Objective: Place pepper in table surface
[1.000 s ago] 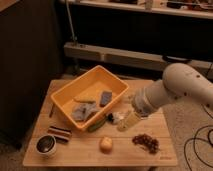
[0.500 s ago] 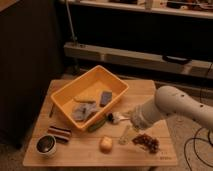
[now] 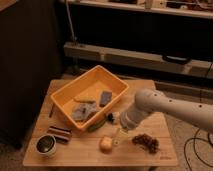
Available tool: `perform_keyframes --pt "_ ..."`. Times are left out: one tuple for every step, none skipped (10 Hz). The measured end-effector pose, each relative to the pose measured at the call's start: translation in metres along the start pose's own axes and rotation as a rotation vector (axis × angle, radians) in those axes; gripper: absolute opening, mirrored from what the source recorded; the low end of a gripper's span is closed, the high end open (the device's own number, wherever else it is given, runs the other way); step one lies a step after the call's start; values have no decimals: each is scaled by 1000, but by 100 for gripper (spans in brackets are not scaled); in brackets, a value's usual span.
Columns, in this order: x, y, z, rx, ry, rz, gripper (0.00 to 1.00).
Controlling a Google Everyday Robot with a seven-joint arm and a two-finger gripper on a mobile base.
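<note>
finding the pepper (image 3: 97,123) lying flat on the table surface (image 3: 75,156), just outside the near wall of the orange bin (image 3: 67,107), one end pointing toward the gripper

locating the gripper (image 3: 112,118) well above the wood, beside the round orange fruit, with the arm (image 3: 150,107) reaching in from the picture's right

reading the jaws as spread and pinching nothing; not making out any contact with the pepper

judging the pepper as resting on the wood rather than in the bin, with the open gripper still coming down and no release under way

noting grey pieces (image 3: 82,111) sitting inside the bin, probably no part of this job

noting a pale yellow piece (image 3: 119,136) and a round orange fruit (image 3: 105,144) lying just below the wrist, a dark cluster of grapes (image 3: 145,142) beside them, a bowl (image 3: 46,144) and a striped packet (image 3: 60,133) toward the near left corner

expecting the reach to go on down to a grasp, since sweeping sideways risks nudging the pepper or rolling the fruit
</note>
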Motion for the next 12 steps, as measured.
perform_keyframes --pt "-11 -4 5 -18 -5 -21 80" --pt "-23 -8 10 -35 -12 -44 80" --pt "-35 -14 18 -58 -18 -61 80" --pt "-36 -15 18 -62 -19 -63 80" --pt "-35 -15 18 -61 -18 -61 80" --pt "-34 -15 17 -60 -19 -60 80" --pt "-35 -15 18 -62 -18 -63 80" --pt "-33 -13 16 -53 -25 -67 80" --pt "-32 -12 16 -12 -46 -98 80" --pt "-29 -13 19 47 -71 -155 80" --pt "-33 -16 25 69 -86 -197 80" --pt "-38 -20 31 75 -95 -229 80"
